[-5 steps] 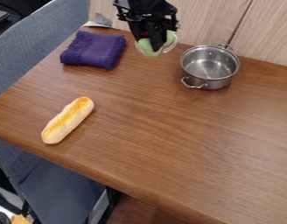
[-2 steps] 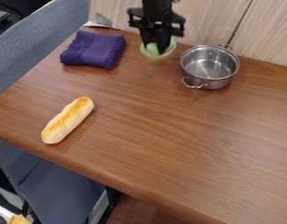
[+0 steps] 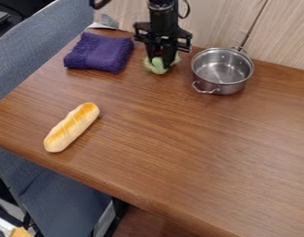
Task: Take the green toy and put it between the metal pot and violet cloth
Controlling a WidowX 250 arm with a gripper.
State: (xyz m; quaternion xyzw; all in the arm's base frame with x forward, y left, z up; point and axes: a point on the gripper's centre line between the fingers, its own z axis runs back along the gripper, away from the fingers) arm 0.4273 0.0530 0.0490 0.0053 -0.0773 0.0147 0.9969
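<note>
My gripper (image 3: 161, 62) hangs down at the top of the view, between the cloth and the pot, with its fingers around the green toy (image 3: 157, 67). The toy is partly hidden behind the fingers and is low, at or just above the table; whether it touches the wood I cannot tell. To the left lies the folded violet cloth (image 3: 100, 52). The metal pot (image 3: 221, 71) stands upright on the right, apart from the toy.
A toy bread loaf (image 3: 71, 127) lies on the wooden table (image 3: 173, 148) at the left. Behind the table rises a light wood-grain wall (image 3: 213, 23), and a small grey object (image 3: 105, 22) sits at the back corner behind the cloth.
The gripper has come down with the green toy, which is now lower in the view between cloth and pot. The cloth, pot and bread have kept their places.
</note>
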